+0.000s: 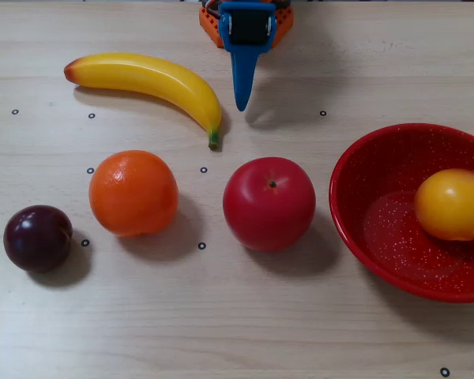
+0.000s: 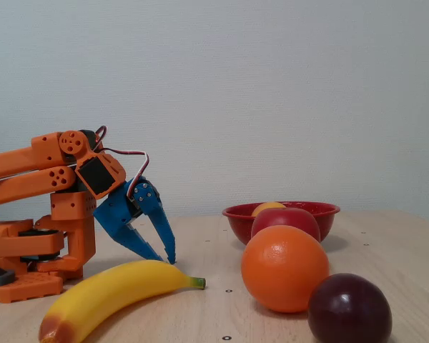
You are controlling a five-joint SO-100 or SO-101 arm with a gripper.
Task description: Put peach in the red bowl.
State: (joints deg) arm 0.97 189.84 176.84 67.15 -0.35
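The peach (image 1: pixel 454 204), yellow-orange and glossy, lies inside the red bowl (image 1: pixel 391 241) at the right edge of a fixed view. In the low side fixed view only its top (image 2: pixel 268 208) shows above the bowl's rim (image 2: pixel 330 213). My gripper (image 1: pixel 242 103) is blue, shut and empty. It points down at the table at the far middle, well away from the bowl. In the side fixed view the gripper (image 2: pixel 169 259) has its tips together just above the table, beside the banana's stem end.
A banana (image 1: pixel 150 79) lies at the far left, next to the gripper. An orange (image 1: pixel 133 193), a red apple (image 1: pixel 268 203) and a dark plum (image 1: pixel 38 237) sit in a row left of the bowl. The orange arm base (image 2: pixel 28 243) stands at the table's back.
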